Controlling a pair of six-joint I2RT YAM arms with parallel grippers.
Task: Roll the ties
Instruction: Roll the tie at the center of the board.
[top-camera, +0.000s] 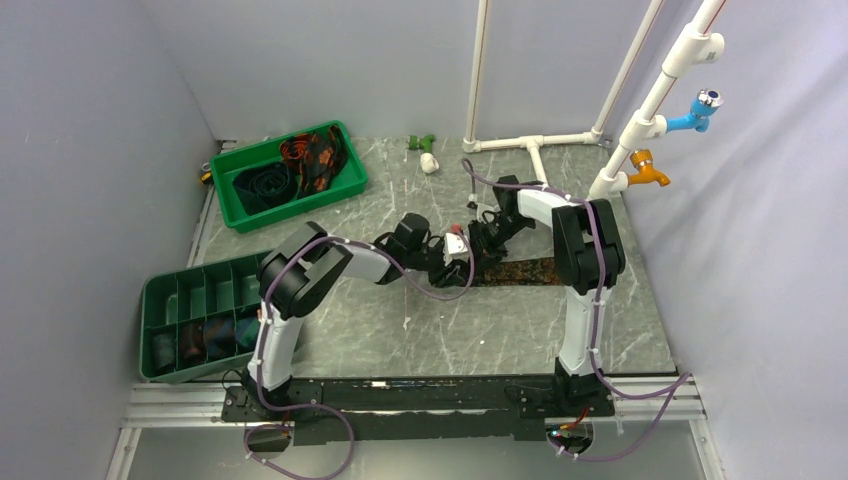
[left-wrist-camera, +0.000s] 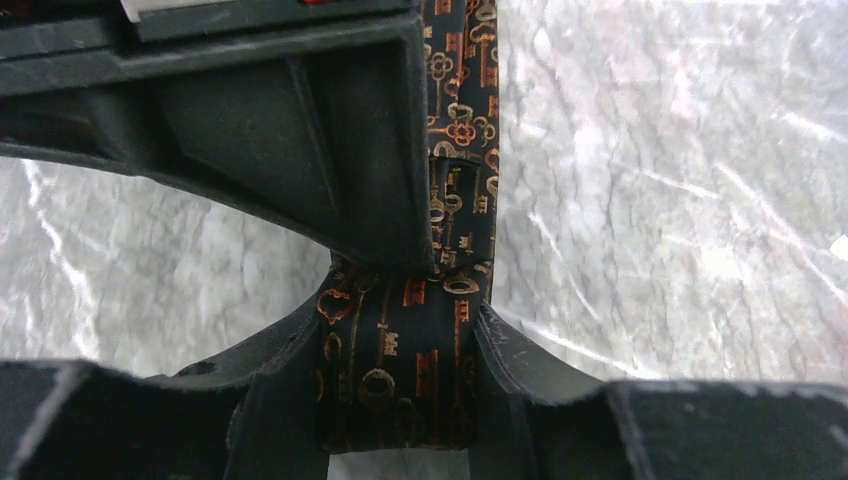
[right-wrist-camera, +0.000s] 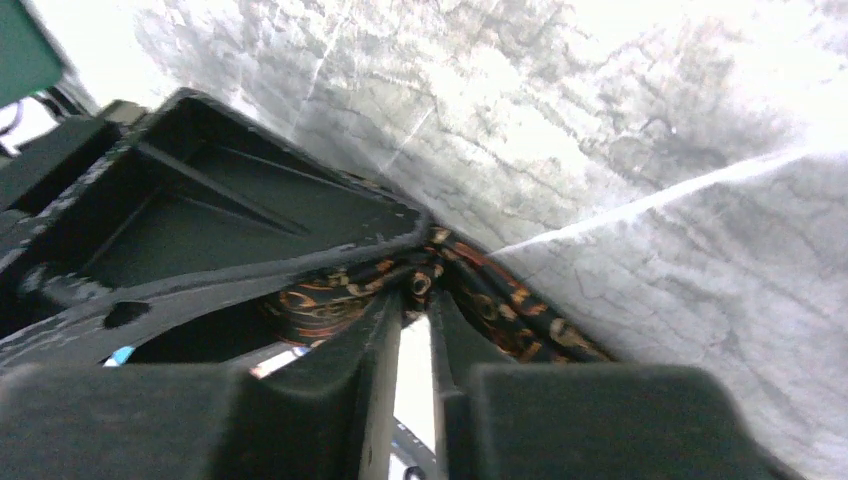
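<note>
We are working at the middle of the table (top-camera: 400, 330), where both arms are meeting over one tie (top-camera: 525, 270), black with an orange key print. Most of it is lying flat and straight, trailing off toward the right arm's side, and that is leaving the free length ready to be wound in without twisting. The left gripper (left-wrist-camera: 408, 325) is straddling the started end across its width, with a finger bearing on each edge and the cloth filling the gap between them. We judge this is squaring up the turns and stopping them from springing open. The right gripper (right-wrist-camera: 415, 295) is coming in from the opposite side with its fingers drawn almost together, only a thin slit showing between them. Its tips are at a small fold at the heart of the coil, which looks like the core the roll is turning on. How firm any nip on it is, we cannot tell. Loose ties (top-camera: 300, 165) are waiting in the open green tray (top-camera: 300, 207) at the far left, while rolled ties (top-camera: 195, 340) are sitting in the near compartments of the divided green tray (top-camera: 150, 330), presumably where this one is heading.
</note>
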